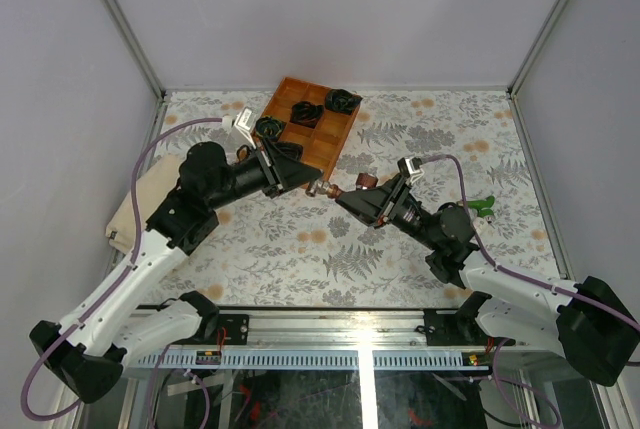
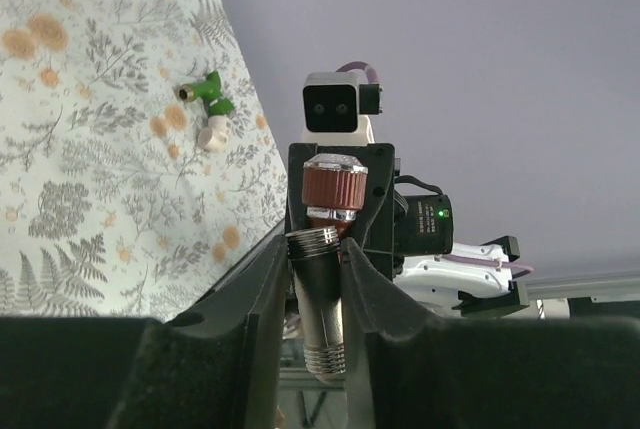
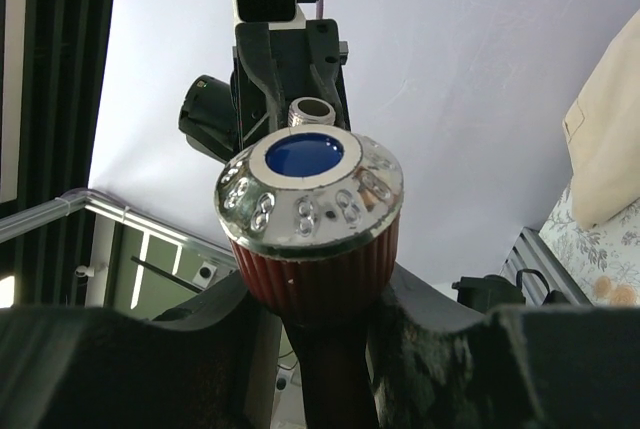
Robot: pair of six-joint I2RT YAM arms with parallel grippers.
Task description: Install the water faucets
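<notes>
Faucet (image 1: 330, 188), red-brown, clamped between left gripper (image 1: 305, 182) and right gripper (image 1: 347, 195).

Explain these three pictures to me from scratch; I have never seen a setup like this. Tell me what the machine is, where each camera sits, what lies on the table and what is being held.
The machine is two robot arms bolted at the near edge of a flower-patterned table. The overhead view looks down from above and behind them. The other two views come from cameras on each wrist, looking along that arm's own fingers.

Between the arms, both grip one dark red-brown faucet. The left gripper is shut on its silvery threaded end. The right gripper is shut on its body, below a red ribbed knob and a shiny cap with a blue centre.

A bright green faucet lies on the table by the right arm, with a small white piece beside it. At the far edge stands a wooden tray holding black-and-green coiled bundles.
</notes>
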